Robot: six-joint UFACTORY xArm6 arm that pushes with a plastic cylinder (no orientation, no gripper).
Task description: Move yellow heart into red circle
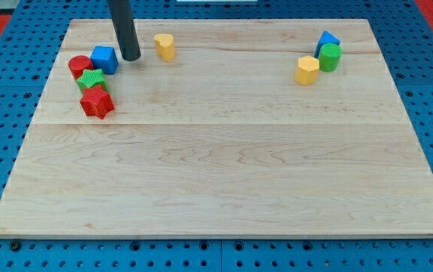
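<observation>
The yellow heart (165, 45) lies near the board's top edge, left of centre. The red circle (79, 66) sits at the far left, touching a blue cube (105, 59) on its right. My tip (131, 57) rests on the board between the blue cube and the yellow heart, close to the cube's right side and a little left of and below the heart. It touches neither as far as I can see.
A green star (91, 79) and a red star (97, 103) sit just below the red circle. At the upper right are a yellow hexagon (306, 70), a green cylinder (329, 57) and a blue block (326, 39). The wooden board (224, 181) lies on blue pegboard.
</observation>
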